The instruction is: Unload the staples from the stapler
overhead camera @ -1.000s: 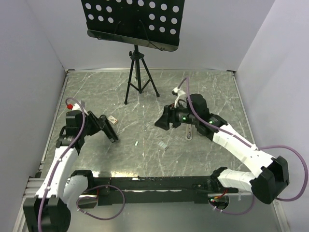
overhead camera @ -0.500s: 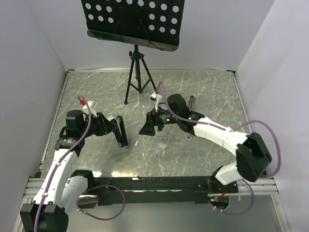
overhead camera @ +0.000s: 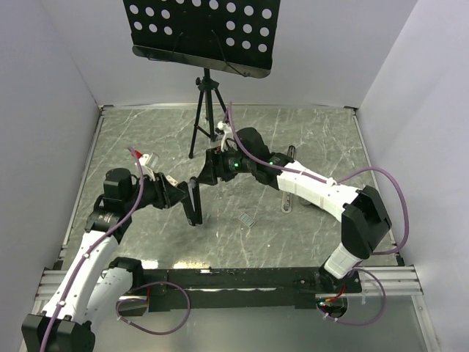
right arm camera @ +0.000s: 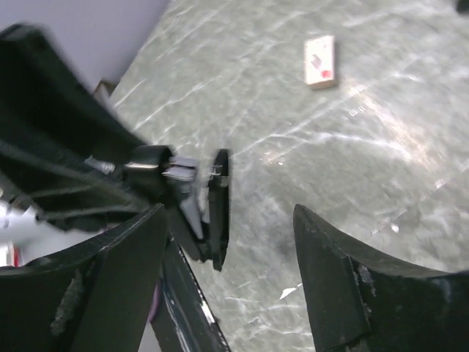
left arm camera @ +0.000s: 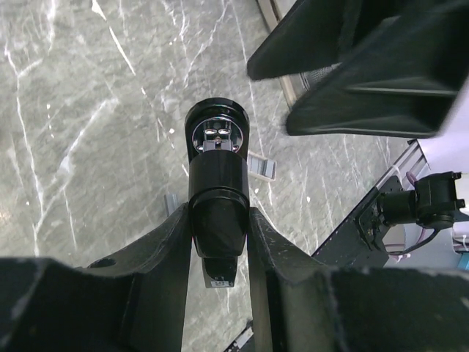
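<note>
The stapler, clamped in the left gripper, has been carried rightward toward the centre and tilted steeper; the right gripper has been swung leftward across to just beside the stapler's upper end

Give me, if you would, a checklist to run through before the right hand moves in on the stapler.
1. Grip: the left hand is shut on the stapler, with a finger on each side: ok.
2. Opening: the right hand has its fingers spread wide: ok.
3. Position: the stapler is between the right hand's fingers: not ok. It lies ahead of the tips, apart from them.
4. Load: staples are inside the stapler: cannot tell, its inside is hidden.
5. Loose parts: none on the table near the stapler: not ok. A small pale block lies there.
</note>
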### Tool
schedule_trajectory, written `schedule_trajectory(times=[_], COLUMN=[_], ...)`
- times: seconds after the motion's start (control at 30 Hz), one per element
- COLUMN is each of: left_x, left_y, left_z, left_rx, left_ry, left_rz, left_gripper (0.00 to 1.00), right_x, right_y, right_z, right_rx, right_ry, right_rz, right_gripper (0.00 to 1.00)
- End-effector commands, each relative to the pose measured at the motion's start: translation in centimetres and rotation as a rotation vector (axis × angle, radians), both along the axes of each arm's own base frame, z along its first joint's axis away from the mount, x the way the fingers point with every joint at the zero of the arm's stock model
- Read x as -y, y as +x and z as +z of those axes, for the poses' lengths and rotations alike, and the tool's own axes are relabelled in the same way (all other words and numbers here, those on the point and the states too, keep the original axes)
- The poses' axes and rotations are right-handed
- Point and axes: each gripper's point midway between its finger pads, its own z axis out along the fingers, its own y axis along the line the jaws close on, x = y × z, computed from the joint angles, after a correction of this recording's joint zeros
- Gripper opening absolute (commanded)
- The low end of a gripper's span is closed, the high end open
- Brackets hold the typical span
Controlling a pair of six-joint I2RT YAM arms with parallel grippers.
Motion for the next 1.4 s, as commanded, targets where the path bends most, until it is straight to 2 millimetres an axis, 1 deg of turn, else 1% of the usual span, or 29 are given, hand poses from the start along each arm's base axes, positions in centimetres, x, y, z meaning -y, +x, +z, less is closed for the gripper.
schedule_trajectory(times=[0.0,0.23,0.43,0.53,0.63,0.67,0.7,0.8,0.83,0.9,0.93,1.03,1.07,1.13,1.17,1.2,1.23,1.27,1.3,1.33,1.37], left_x=[1.1,1.3,1.3,1.4,1.5,1.6,1.6,1.6,1.6,1.6,1.6,1.6,1.6,1.5,1.3,1.3,1.2,1.1,1.1,1.1,1.1], left_y=[0.6,0.7,0.6,0.5,0.5,0.5,0.5,0.7,0.8,0.8,0.9,1.0,1.0,1.1,1.1,1.1,1.1,0.8,0.8,0.6,0.3], left_z=[4.6,4.2,4.1,4.0,4.0,4.1,4.1,4.2,4.3,4.3,4.2,4.0,3.9,3.8,4.0,3.9,3.8,3.8,3.7,3.6,3.3], left_rx=[0.166,0.161,0.167,0.169,0.166,0.165,0.166,0.178,0.179,0.183,0.18,0.17,0.168,0.156,0.161,0.151,0.136,0.133,0.125,0.103,0.097], left_ry=[-0.065,-0.062,-0.062,-0.074,-0.082,-0.085,-0.086,-0.088,-0.088,-0.089,-0.089,-0.088,-0.089,-0.086,-0.084,-0.085,-0.089,-0.097,-0.106,-0.129,-0.142], left_rz=[-0.049,-0.051,-0.049,-0.058,-0.06,-0.062,-0.062,-0.062,-0.059,-0.059,-0.059,-0.058,-0.053,-0.042,-0.032,-0.023,-0.01,-0.006,0.002,0.017,0.024], left_gripper=[0.01,0.01,0.01,0.01,0.01,0.01,0.01,0.01,0.01,0.01,0.01,0.01,0.01,0.01,0.01,0.01,0.01,0.01,0.01,0.01,0.01], right_x=[0.2,-0.5,-0.8,-0.8,-1.4,-1.6,-2.1,-2.8,-2.9,-3.4,-3.6,-3.9,-3.8,-3.4,-3.0,-2.5,-1.4,-0.6,0.1,1.6,2.3], right_y=[0.4,-0.3,-0.5,-0.2,-0.6,-0.7,-1.0,-1.1,-1.1,-1.2,-1.2,-1.2,-1.4,-0.7,-0.5,0.1,0.9,1.6,2.2,3.4,3.9], right_z=[-2.0,-2.8,-2.2,-2.6,-3.3,-3.8,-3.8,-4.0,-4.5,-4.3,-4.6,-4.4,-4.6,-3.9,-3.8,-2.7,-2.8,-2.3,-0.8,-0.9,-0.5], right_rx=[-0.102,-0.144,-0.139,-0.139,-0.16,-0.171,-0.169,-0.169,-0.178,-0.189,-0.194,-0.197,-0.202,-0.181,-0.172,-0.144,-0.145,-0.143,-0.119,-0.122,-0.119], right_ry=[-0.071,-0.062,-0.037,-0.07,-0.074,-0.086,-0.092,-0.098,-0.103,-0.085,-0.089,-0.077,-0.074,-0.061,-0.061,-0.037,-0.032,-0.015,0.023,0.028,0.043], right_rz=[-0.144,-0.119,-0.12,-0.14,-0.129,-0.126,-0.117,-0.118,-0.118,-0.107,-0.102,-0.098,-0.097,-0.126,-0.143,-0.173,-0.207,-0.24,-0.263,-0.307,-0.328], right_gripper=[0.73,0.69,0.65,0.65,0.65,0.65,0.65,0.63,0.62,0.61,0.6,0.5,0.39,0.22,0.09,0.03,0.0,0.0,0.0,0.0,0.0])
